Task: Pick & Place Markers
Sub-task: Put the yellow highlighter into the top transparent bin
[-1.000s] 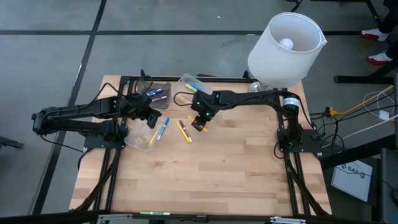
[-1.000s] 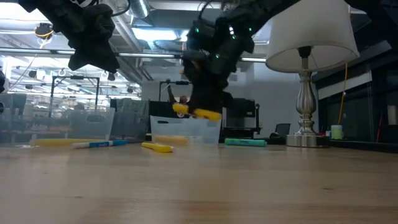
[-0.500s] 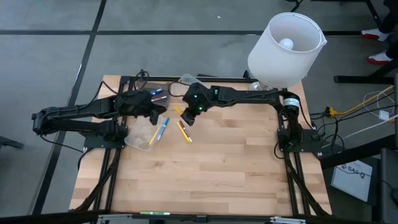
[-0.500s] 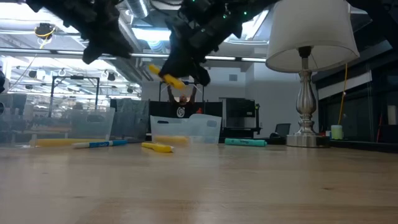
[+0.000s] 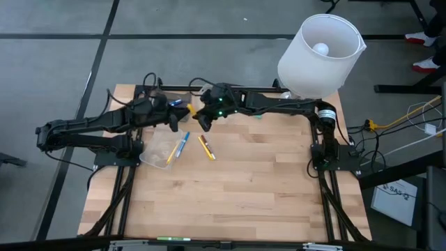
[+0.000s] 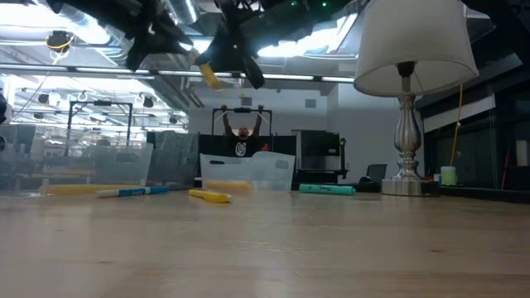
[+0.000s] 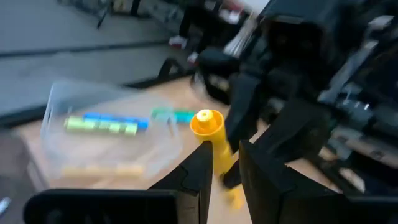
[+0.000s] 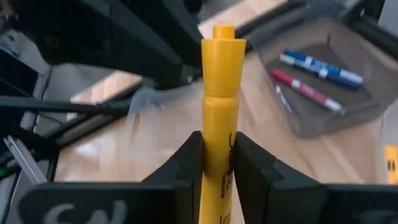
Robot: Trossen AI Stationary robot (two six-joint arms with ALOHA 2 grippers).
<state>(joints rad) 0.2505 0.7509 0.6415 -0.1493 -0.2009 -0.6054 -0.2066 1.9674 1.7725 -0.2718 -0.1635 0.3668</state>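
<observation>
My right gripper (image 5: pixel 201 120) is shut on a yellow marker (image 8: pixel 222 81), high above the table at its far left. My left gripper (image 5: pixel 174 120) meets it there. Its open fingers (image 7: pixel 225 152) stand on either side of the marker's free end (image 7: pixel 208 123), and I see no plain touch. Both grippers and the marker (image 6: pixel 207 76) show high up in the low view. A blue marker (image 5: pixel 182 143) and a yellow-orange marker (image 5: pixel 206 148) lie flat on the table. Blue and green markers (image 7: pixel 106 124) lie in a clear container. My right gripper pinches the yellow marker's barrel (image 8: pixel 219 146) between its two fingers. The marker runs along the fingers and sticks out well past their tips toward my left gripper. It is lifted clear of the table and slants in the low view.
A clear container (image 5: pixel 159 150) lies near the table's left side. More containers stand at the far edge; one dark tray (image 8: pixel 317 68) holds a blue and a red marker. A teal marker (image 6: pixel 327 189) lies on the table. A lamp (image 5: pixel 320 52) stands at the far right.
My right gripper has risen and gone toward the table's far left with the yellow marker, lifting it high and turning it toward my left gripper. My left gripper has risen and gone a little toward the far edge, meeting the marker's free end.
</observation>
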